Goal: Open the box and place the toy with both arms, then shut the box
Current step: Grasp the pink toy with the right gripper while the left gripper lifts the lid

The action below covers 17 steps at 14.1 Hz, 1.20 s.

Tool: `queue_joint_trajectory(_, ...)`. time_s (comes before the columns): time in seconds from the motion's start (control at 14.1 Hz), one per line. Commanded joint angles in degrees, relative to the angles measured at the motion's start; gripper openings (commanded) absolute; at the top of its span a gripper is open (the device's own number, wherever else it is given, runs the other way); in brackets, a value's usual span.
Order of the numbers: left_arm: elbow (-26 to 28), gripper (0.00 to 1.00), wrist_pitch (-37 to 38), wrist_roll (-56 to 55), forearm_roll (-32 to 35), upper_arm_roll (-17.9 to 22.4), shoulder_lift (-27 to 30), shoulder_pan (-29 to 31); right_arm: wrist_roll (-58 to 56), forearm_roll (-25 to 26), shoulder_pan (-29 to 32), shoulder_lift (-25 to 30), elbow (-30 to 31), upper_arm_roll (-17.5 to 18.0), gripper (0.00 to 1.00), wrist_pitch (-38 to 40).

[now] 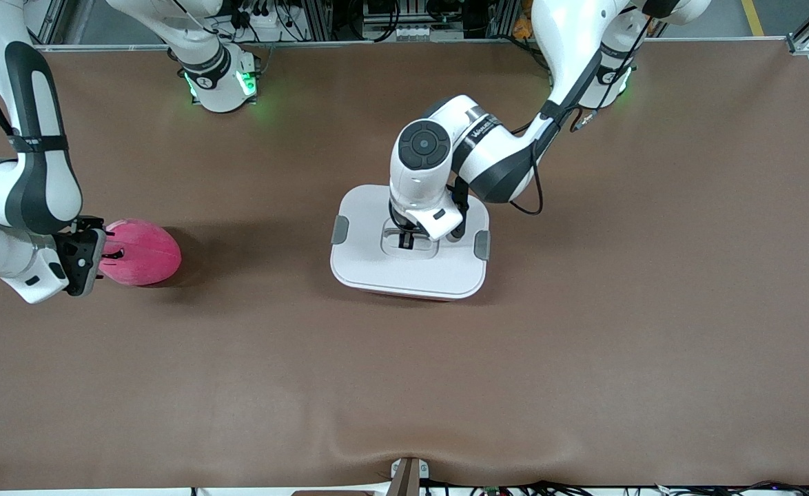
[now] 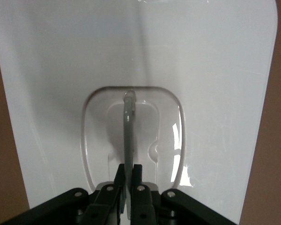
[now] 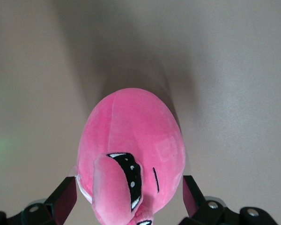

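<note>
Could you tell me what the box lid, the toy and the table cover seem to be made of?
The lid: smooth, glossy white plastic, judging by the reflections around the grey handle.
The toy: soft pink plush, with a fuzzy nap and sewn seams.
The table cover: a matte brown sheet, probably fabric or vinyl; it buckles at the edge nearest the front camera.

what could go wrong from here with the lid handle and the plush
1. The left gripper pinches only the thin grey handle of the white lid. If the side clips are latched, lifting may drag the whole box or the fingers may slip off.
2. The right gripper is open around the pink plush toy, which lies on the table. Closing on the soft, rounded body could squeeze it out sideways.
</note>
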<state>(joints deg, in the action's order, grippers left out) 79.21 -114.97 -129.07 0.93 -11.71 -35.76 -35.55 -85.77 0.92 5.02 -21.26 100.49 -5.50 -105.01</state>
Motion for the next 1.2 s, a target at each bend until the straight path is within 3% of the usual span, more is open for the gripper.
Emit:
queue_joint_trajectory(0.0, -0.4, 0.03, 1.2, -2.9, 1.1, 0.7, 1.0, -0.2, -1.4, 0.5, 0.8, 1.9, 2.9, 0.6, 1.0, -1.2)
queue_joint_trajectory(0.21, -0.4, 0.03, 1.2, -4.1, 1.1, 1.0, 1.0, -0.2, -1.5, 0.5, 0.9, 2.1, 4.5, 0.6, 1.0, -2.6)
queue_joint_trajectory(0.42, -0.4, 0.03, 1.2, -4.8, 1.1, 1.1, 1.0, -0.2, -1.6, 0.5, 1.3, 2.1, 4.8, 0.7, 0.77, -2.8)
queue_joint_trajectory(0.57, -0.4, 0.03, 1.2, -4.8, 1.2, 1.1, 1.0, -0.4, -2.1, 0.4, 1.5, 2.0, 4.9, 0.7, 0.74, -2.9)
queue_joint_trajectory(0.78, -0.4, 0.03, 1.2, -4.7, 1.2, 1.1, 1.4, -0.3, -2.6, 0.4, 1.7, 2.0, 4.9, 0.7, 0.53, -2.7)
queue_joint_trajectory(1.13, -0.4, 0.02, 1.2, -4.4, 1.3, 1.1, 2.2, -0.3, -2.6, -0.2, 1.5, 2.0, 5.6, 0.8, 0.49, -2.7)
